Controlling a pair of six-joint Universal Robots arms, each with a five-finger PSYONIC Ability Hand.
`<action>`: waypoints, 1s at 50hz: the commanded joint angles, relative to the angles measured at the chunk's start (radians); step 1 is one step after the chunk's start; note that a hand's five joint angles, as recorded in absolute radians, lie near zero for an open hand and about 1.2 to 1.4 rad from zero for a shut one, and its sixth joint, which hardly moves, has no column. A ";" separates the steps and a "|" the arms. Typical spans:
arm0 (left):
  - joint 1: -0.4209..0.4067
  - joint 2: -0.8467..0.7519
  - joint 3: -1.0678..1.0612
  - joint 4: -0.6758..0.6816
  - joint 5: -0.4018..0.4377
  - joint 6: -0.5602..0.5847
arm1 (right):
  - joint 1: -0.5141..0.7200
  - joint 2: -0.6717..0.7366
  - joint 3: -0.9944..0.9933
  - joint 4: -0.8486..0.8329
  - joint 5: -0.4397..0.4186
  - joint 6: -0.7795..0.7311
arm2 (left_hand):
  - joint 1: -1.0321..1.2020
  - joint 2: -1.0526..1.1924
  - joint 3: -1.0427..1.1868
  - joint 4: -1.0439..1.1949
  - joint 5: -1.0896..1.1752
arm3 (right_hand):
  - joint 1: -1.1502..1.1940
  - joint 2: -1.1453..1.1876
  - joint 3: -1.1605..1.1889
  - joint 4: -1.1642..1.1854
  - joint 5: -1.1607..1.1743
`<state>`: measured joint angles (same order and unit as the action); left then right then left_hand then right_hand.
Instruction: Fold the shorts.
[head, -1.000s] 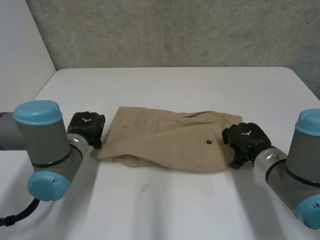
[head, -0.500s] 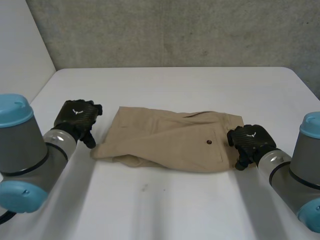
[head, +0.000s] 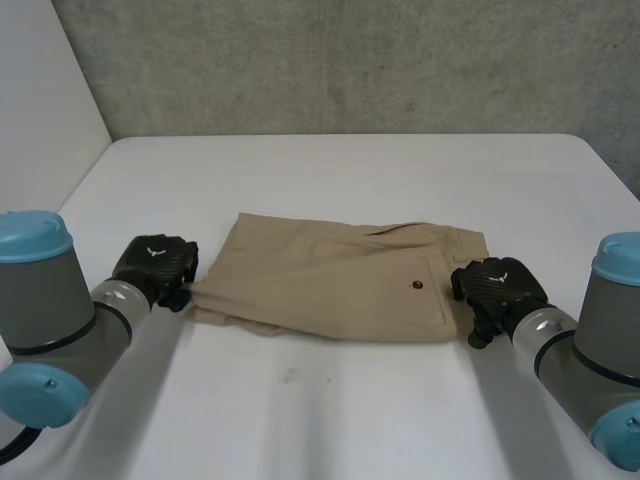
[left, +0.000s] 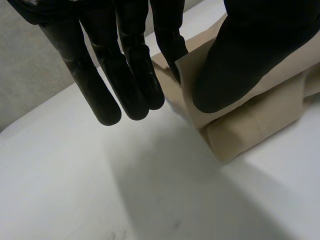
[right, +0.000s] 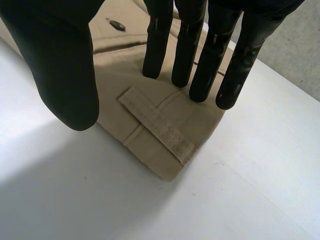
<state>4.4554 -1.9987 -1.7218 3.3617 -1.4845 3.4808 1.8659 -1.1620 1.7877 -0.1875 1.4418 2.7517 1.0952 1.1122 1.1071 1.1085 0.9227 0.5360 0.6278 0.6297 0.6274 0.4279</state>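
Note:
Tan shorts (head: 330, 280) lie folded flat across the middle of the white table (head: 350, 410), with a dark button (head: 416, 285) on top. My left hand (head: 155, 265) is at their left edge. In its wrist view the thumb (left: 240, 55) presses on the shorts (left: 260, 120), and a raised flap of the top layer is pinched between thumb and one finger. My right hand (head: 497, 283) is at the right end. There its straight fingers (right: 190, 45) stand over the waistband corner (right: 150, 100) by a belt loop (right: 157, 127), and the thumb is beside the cloth, over the table.
A grey wall runs behind the table's far edge. A white panel stands at the far left. Both grey arms reach in from the near corners, and bare tabletop lies in front of and behind the shorts.
My left hand drew back, then returned to the shorts' left edge and closed on it. My right hand shifted a little at the right end, staying open.

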 joint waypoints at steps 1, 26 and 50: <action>0.015 -0.006 -0.030 0.024 -0.007 0.011 | -0.002 0.013 -0.001 -0.017 0.006 -0.024 | 0.257 0.240 0.246 0.244 0.255 | 0.198 0.106 0.104 0.106 0.131; -0.015 0.116 -0.067 -0.013 -0.028 0.009 | -0.016 0.015 0.012 -0.043 0.006 -0.026 | -0.306 -0.323 -0.318 -0.319 -0.308 | 0.277 0.185 0.183 0.186 0.210; -0.033 0.147 -0.065 -0.005 -0.028 -0.002 | -0.197 -0.015 0.084 -0.078 0.094 -0.263 | -0.456 -0.473 -0.468 -0.469 -0.458 | 0.860 0.769 0.767 0.769 0.794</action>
<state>4.4231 -1.8530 -1.7870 3.3577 -1.5125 3.4802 1.7663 -1.1579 1.8391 -0.2684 1.5402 2.6095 0.6047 0.5937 0.5999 0.5940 0.4127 0.9282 1.1699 1.1591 1.1874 0.9519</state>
